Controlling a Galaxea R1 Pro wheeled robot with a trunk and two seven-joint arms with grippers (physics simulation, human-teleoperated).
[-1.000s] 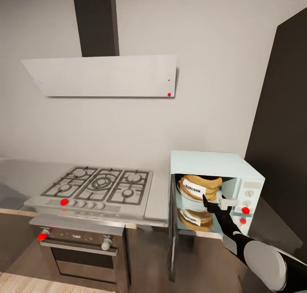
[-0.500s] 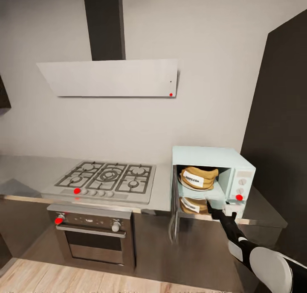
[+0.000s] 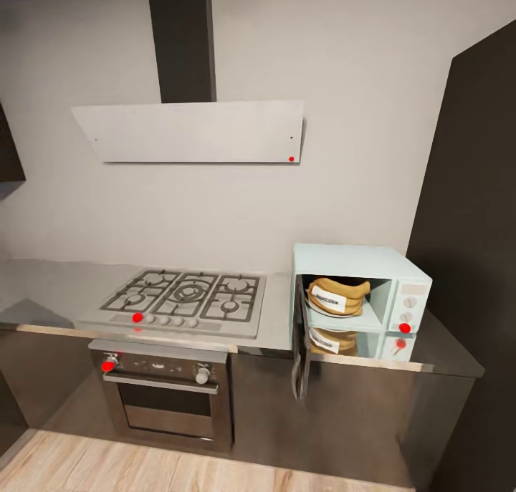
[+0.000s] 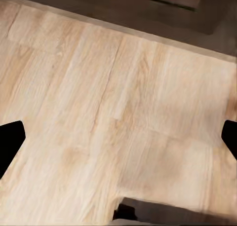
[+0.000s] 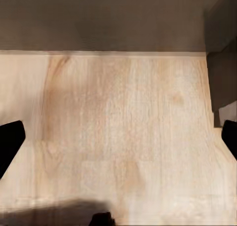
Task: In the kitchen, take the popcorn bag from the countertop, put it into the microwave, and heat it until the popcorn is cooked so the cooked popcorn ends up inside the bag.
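1. Left tool [image 4: 118, 137] and right tool [image 5: 118, 137] both hang spread wide over pale wood-grain floor [image 4: 98, 112], holding nothing, well apart from the bag.
2. Mint-blue boxy microwave [image 3: 358, 259] stands on the grey brushed-steel desk [image 3: 43, 284], its door [image 3: 299, 349] swung open.
3. Inside, the tan popcorn bag [image 3: 337, 295] with white label lies on the plate.

Both claws [image 4: 118, 137] [image 5: 118, 137] spread wide, floorward.

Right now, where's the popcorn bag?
In the head view, the popcorn bag sits inside the open microwave on the countertop, right of the gas hob.
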